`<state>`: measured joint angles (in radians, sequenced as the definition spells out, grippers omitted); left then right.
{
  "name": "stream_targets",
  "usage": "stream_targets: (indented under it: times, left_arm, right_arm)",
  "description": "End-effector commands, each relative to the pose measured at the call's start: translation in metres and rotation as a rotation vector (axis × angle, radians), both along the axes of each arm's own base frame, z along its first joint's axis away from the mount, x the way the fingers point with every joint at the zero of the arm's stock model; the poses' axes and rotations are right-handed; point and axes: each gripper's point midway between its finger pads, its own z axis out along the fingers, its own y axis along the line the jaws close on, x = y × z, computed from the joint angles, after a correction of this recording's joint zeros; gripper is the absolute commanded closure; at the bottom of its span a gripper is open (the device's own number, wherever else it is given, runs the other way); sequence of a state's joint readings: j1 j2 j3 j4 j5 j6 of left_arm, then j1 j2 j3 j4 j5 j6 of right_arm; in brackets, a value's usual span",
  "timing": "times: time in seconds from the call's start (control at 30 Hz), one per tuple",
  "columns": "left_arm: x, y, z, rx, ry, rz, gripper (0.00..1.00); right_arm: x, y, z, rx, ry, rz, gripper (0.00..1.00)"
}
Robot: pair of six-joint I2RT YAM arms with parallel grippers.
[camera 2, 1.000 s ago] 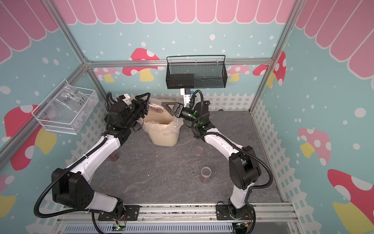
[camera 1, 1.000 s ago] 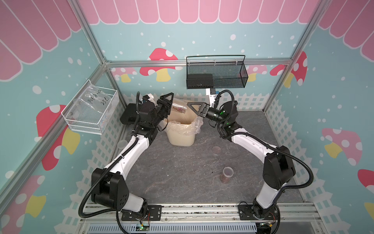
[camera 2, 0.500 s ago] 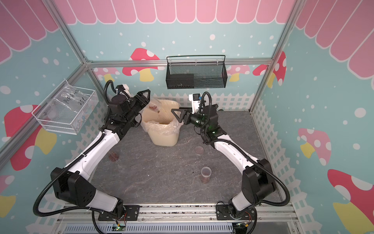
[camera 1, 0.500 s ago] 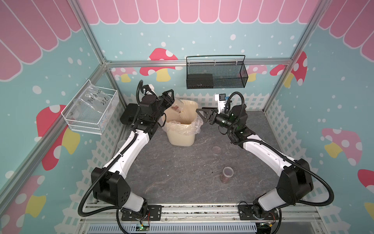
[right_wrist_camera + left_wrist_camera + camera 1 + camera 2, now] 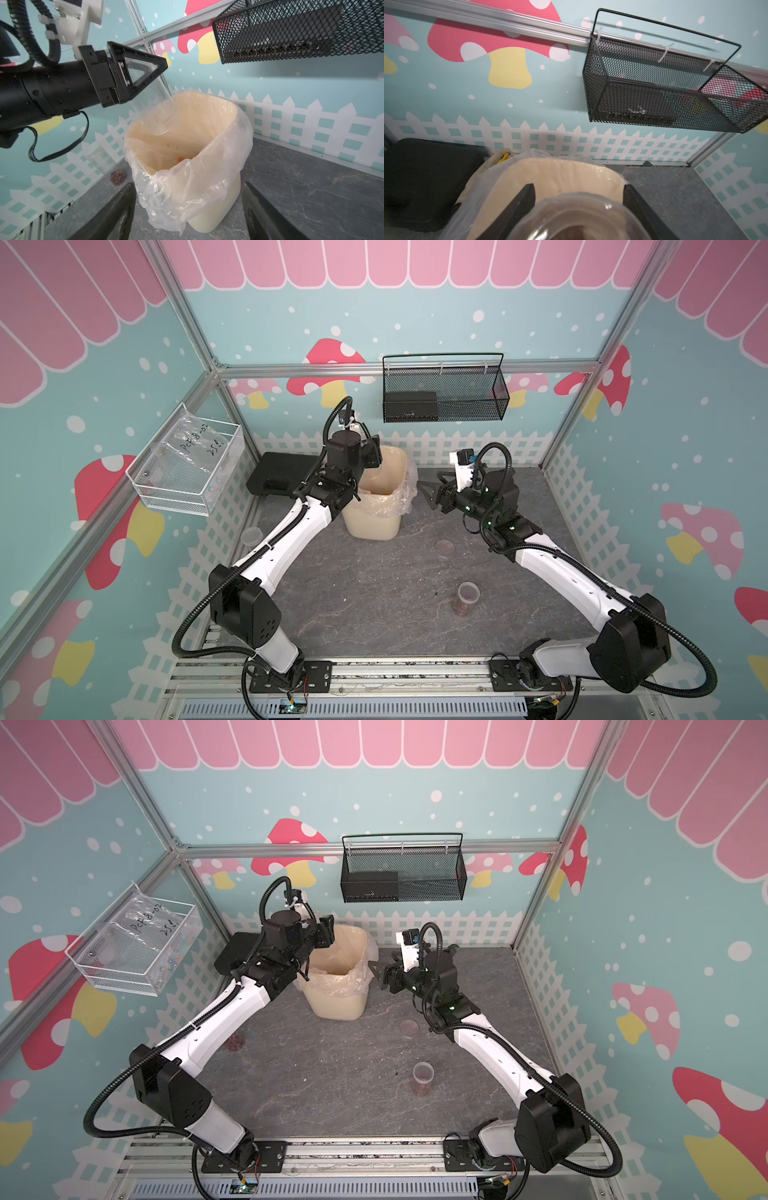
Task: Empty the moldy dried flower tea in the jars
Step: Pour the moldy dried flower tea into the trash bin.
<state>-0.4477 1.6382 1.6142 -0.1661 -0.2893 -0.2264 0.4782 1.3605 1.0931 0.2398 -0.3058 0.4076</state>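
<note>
My left gripper (image 5: 371, 454) (image 5: 326, 931) (image 5: 578, 189) is shut on a clear lidless jar (image 5: 577, 216), tipped mouth-down over the cream plastic-lined waste bin (image 5: 374, 522) (image 5: 336, 1006). In the right wrist view the held jar (image 5: 166, 116) reaches into the bin's opening. My right gripper (image 5: 432, 494) (image 5: 380, 974) (image 5: 188, 187) stands open and empty just right of the bin (image 5: 218, 207). A second open jar (image 5: 467, 599) (image 5: 423, 1078) with reddish-brown tea at its bottom stands on the table. A third jar (image 5: 251, 536) (image 5: 236, 1042) sits by the left fence.
A flat clear lid (image 5: 444, 546) (image 5: 409, 1027) lies on the grey table between the bin and the open jar. A black mesh basket (image 5: 442, 393) hangs on the back wall, a white wire basket on the left wall. A black pad (image 5: 278, 475) lies back left.
My right gripper has drawn back from above the bin to its right side and opened wider. My left gripper has swung the jar further over the bin.
</note>
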Motion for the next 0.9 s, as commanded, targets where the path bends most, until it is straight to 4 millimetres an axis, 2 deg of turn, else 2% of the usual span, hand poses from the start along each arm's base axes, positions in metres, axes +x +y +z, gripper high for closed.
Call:
stream_targets:
  times: [0.0,0.03,0.13,0.2,0.23,0.33,0.4,0.43,0.5,0.53,0.6,0.63,0.7,0.73,0.8,0.83,0.87]
  left_arm:
    - [0.003,-0.003,-0.006,-0.044,0.054,-0.022,1.00]
    - [0.005,-0.003,-0.010,-0.093,0.075,-0.050,1.00]
    - [0.002,-0.005,-0.008,0.033,0.041,-0.014,1.00]
    - [0.003,-0.002,-0.009,-0.105,0.074,-0.046,1.00]
    - [0.006,0.008,-0.008,-0.138,0.076,-0.048,1.00]
    - [-0.006,-0.009,0.007,0.056,0.005,-0.027,1.00]
    - [-0.003,-0.006,0.005,-0.079,0.048,-0.073,1.00]
    - [-0.004,-0.007,0.006,-0.075,0.047,-0.087,1.00]
    - [-0.011,-0.016,0.014,0.091,-0.012,-0.042,1.00]
    - [-0.011,-0.013,0.015,0.069,-0.006,-0.030,1.00]
    - [-0.002,-0.002,0.007,-0.141,0.062,-0.095,1.00]
    - [-0.002,0.001,0.008,-0.119,0.057,-0.091,1.00]
    - [-0.010,-0.007,0.013,0.055,0.004,-0.032,1.00]
    - [-0.009,-0.005,0.011,0.008,0.023,-0.036,1.00]
    - [0.001,0.009,0.004,-0.210,0.089,-0.105,1.00]
    - [-0.001,0.008,0.006,-0.171,0.074,-0.101,1.00]
    - [-0.005,0.006,0.010,-0.056,0.033,-0.065,1.00]
  right_arm:
    - [-0.002,-0.003,0.001,-0.028,-0.027,-0.002,0.19]
    - [-0.002,-0.002,0.001,-0.027,-0.027,0.003,0.19]
    - [-0.002,0.000,0.001,-0.027,-0.029,0.011,0.19]
    - [-0.001,0.000,-0.001,-0.033,-0.028,0.009,0.19]
    - [0.000,0.000,-0.001,-0.034,-0.028,0.006,0.19]
    - [0.000,0.001,-0.001,-0.019,-0.018,0.014,0.19]
    - [-0.001,0.003,0.000,-0.006,-0.014,0.028,0.19]
    - [-0.001,0.004,-0.001,-0.004,-0.010,0.030,0.19]
    - [0.000,0.004,-0.003,-0.004,-0.002,0.028,0.19]
    - [0.000,0.004,-0.004,-0.003,-0.001,0.027,0.19]
    - [-0.002,0.006,-0.004,0.014,0.007,0.042,0.19]
    - [-0.004,0.006,-0.003,0.025,0.009,0.054,0.19]
    - [-0.005,0.008,-0.004,0.035,0.007,0.066,0.19]
    - [-0.005,0.008,-0.004,0.035,0.008,0.065,0.19]
    - [-0.004,0.007,-0.005,0.034,0.011,0.059,0.19]
    - [-0.004,0.007,-0.005,0.036,0.011,0.059,0.19]
    - [-0.004,0.007,-0.004,0.040,0.011,0.063,0.19]
